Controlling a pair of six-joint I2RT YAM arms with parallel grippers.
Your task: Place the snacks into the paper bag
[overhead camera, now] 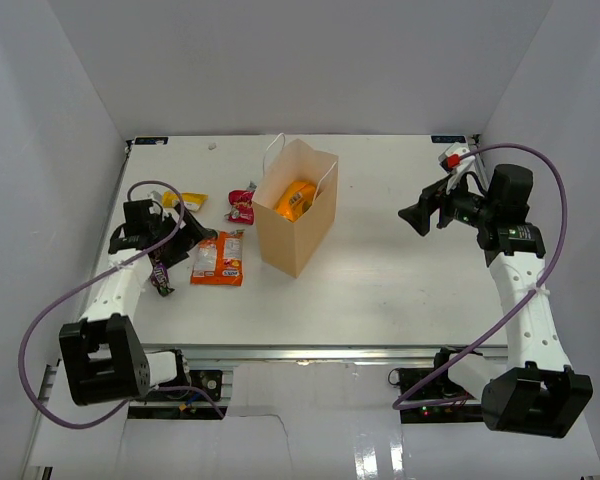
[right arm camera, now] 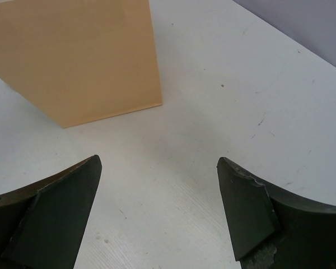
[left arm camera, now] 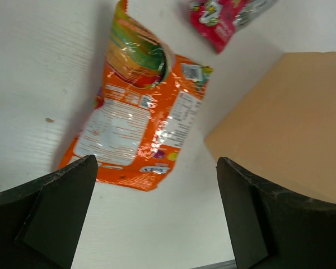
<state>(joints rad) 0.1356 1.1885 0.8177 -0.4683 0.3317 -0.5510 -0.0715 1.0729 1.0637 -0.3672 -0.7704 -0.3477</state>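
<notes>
left tool: jaws spread, empty | orange snack bag: flat on bench, just ahead of its fingers | paper bag: upright beside it, orange packet inside | red packet: farther back | right tool: spread, empty, well right of paper bag | dark packet: near left arm, possibly touching

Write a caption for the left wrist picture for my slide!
Open left claw near a crinkly orange snack bag lying beside the tan paper bag.

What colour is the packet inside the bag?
Orange packet inside the paper bag; clearest in the top view.
</notes>
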